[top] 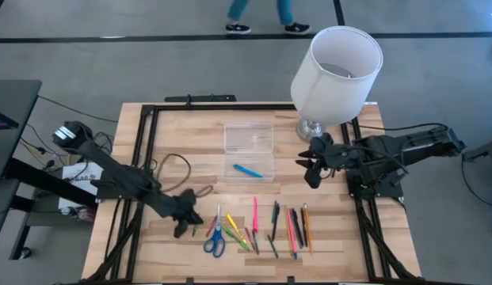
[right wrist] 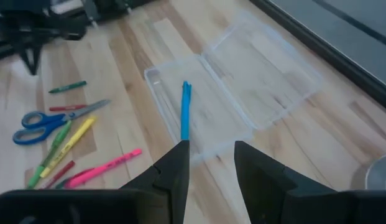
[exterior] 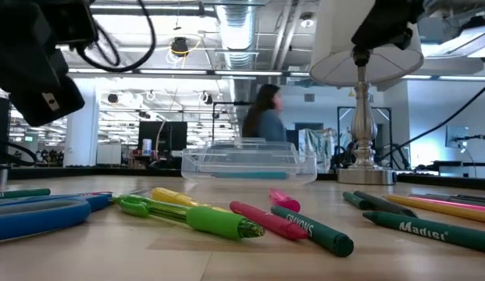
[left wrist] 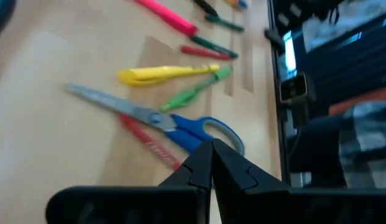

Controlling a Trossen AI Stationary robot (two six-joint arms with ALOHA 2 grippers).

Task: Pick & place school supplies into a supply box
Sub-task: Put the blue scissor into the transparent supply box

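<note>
You are looking down on a pale wooden table [top: 190,134] framed by black rails. At its far right corner stands a large white lampshade [top: 337,73] on a chrome base [top: 311,127]. Beyond the table's far edge, a person's feet [top: 267,27] show on the grey floor.

Your left arm reaches in from the left side, and its left gripper [top: 181,229] hangs low over the near part of the table, just left of the scissors; its two dark fingers [left wrist: 199,169] are pressed together with nothing between them. Your right arm comes in from the right side, and its right gripper [top: 311,176] hovers near the lamp base, to the right of the box; its fingers [right wrist: 174,167] stand apart and hold nothing.

The supply box [top: 248,150] lies at the middle of the table, clear plastic, with its lid folded open toward the far side. One blue pen [top: 248,170] rests inside the nearer half.

The remaining school supplies lie in a loose row along the near edge. From left to right you have blue-handled scissors [top: 215,235], a yellow marker [top: 233,224] and a green pen [top: 238,240] just beside them, a pink marker [top: 255,213], and then a cluster of dark, red and orange pens [top: 293,227] well to the right.
</note>
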